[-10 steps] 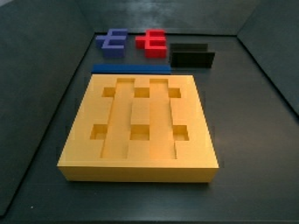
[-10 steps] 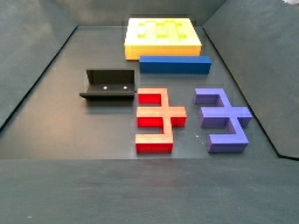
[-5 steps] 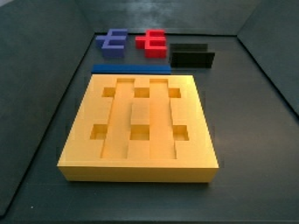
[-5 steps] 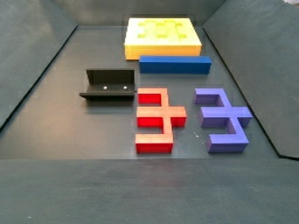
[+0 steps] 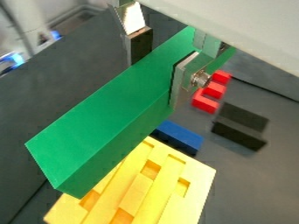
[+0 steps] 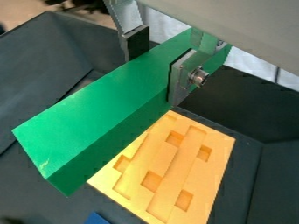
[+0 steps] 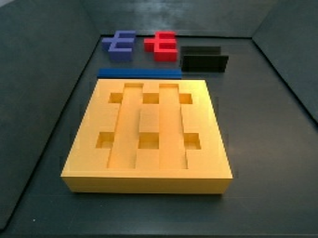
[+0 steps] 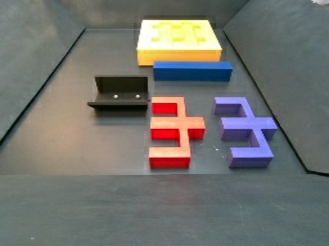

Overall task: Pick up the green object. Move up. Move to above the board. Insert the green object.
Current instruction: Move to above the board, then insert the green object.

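Two silver fingers (image 5: pixel 184 77) of my gripper (image 5: pixel 158 61) clamp the green object (image 5: pixel 117 118) near one end, held high above the board (image 6: pixel 176 162) in both wrist views.

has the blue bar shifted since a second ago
No. In both side views the blue bar lies against the board's edge exactly as before. The end effector, seen only in the wrist views, holds the green object.
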Tool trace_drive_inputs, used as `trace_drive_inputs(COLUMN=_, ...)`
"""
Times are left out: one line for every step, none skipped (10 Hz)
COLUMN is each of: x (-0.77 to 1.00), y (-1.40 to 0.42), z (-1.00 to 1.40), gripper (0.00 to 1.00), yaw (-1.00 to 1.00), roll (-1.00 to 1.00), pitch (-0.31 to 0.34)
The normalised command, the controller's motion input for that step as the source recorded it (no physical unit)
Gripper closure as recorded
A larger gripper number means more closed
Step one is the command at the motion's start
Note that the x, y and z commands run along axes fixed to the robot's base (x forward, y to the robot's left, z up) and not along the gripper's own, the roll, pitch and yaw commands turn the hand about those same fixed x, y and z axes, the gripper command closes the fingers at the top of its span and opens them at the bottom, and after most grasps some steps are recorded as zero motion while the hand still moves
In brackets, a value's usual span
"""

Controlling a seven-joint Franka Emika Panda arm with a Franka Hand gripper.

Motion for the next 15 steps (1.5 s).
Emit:
trace_drive_inputs(x=0.07, y=-0.03, z=0.03, gripper=1.0, yaw=0.87, roll=0.07, pitch=0.253)
trace_drive_inputs(x=0.08, y=-0.03, z=0.03, gripper=1.0, yaw=0.52, roll=0.06, pitch=0.212)
trace_drive_inputs(x=0.07, y=-0.03, z=0.03, gripper=1.0, yaw=0.27, roll=0.06, pitch=0.169)
trace_drive_inputs(x=0.03, y=-0.03, z=0.0, gripper=1.0, yaw=0.0, roll=0.0, pitch=0.0)
trace_drive_inputs(x=0.0, y=0.0, z=-0.02, gripper=1.0, yaw=0.0, roll=0.0, pitch=0.0)
trace_drive_inputs(x=-0.03, y=0.01, z=-0.19, gripper=1.0, yaw=0.0, roll=-0.09, pitch=-0.011)
trace_drive_inputs(x=-0.06, y=0.0, z=-0.19, gripper=1.0, yaw=0.0, roll=-0.11, pitch=-0.034)
trace_drive_inputs(x=-0.04, y=0.0, z=-0.23, gripper=1.0, yaw=0.0, roll=-0.12, pitch=-0.031)
trace_drive_inputs(x=-0.01, y=0.0, z=-0.24, gripper=1.0, yaw=0.0, roll=-0.13, pitch=-0.024)
trace_drive_inputs(x=0.0, y=0.0, z=-0.24, gripper=1.0, yaw=0.0, roll=-0.12, pitch=-0.016)
trace_drive_inputs(x=0.0, y=0.0, z=-0.24, gripper=1.0, yaw=0.0, roll=-0.12, pitch=-0.014)
trace_drive_inputs(x=0.0, y=0.0, z=-0.25, gripper=1.0, yaw=0.0, roll=-0.11, pitch=-0.007)
trace_drive_inputs(x=0.0, y=0.0, z=-0.23, gripper=1.0, yaw=0.0, roll=-0.1, pitch=0.0)
trace_drive_inputs(x=0.0, y=0.0, z=-0.17, gripper=1.0, yaw=0.0, roll=-0.1, pitch=0.0)
trace_drive_inputs(x=0.0, y=0.0, z=-0.15, gripper=1.0, yaw=0.0, roll=-0.09, pitch=0.0)
